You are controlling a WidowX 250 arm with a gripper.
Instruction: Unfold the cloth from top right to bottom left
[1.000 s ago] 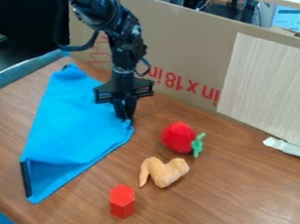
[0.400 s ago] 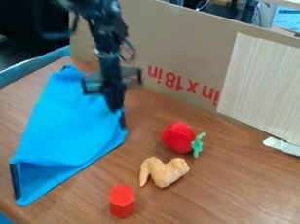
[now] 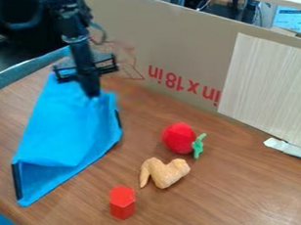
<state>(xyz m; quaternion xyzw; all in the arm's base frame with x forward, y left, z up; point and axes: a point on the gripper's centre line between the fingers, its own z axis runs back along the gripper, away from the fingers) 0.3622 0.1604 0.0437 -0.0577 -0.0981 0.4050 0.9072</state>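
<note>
One black two-finger gripper (image 3: 91, 92), clamped on the upper part of one blue, dark-edged cloth (image 3: 64, 137). Beneath lies one brown wood-grain table (image 3: 238, 205).

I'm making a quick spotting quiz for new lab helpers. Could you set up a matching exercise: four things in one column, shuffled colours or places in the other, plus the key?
Things:
1. Cloth
2. Block
3. Wing-shaped toy
4. Gripper

Descriptions:
A. Tan, between a red-and-green toy and the block
B. Black, at the cloth's upper end
C. Blue, partly folded
D. Red all over

Pairs: 1-C, 2-D, 3-A, 4-B
</note>
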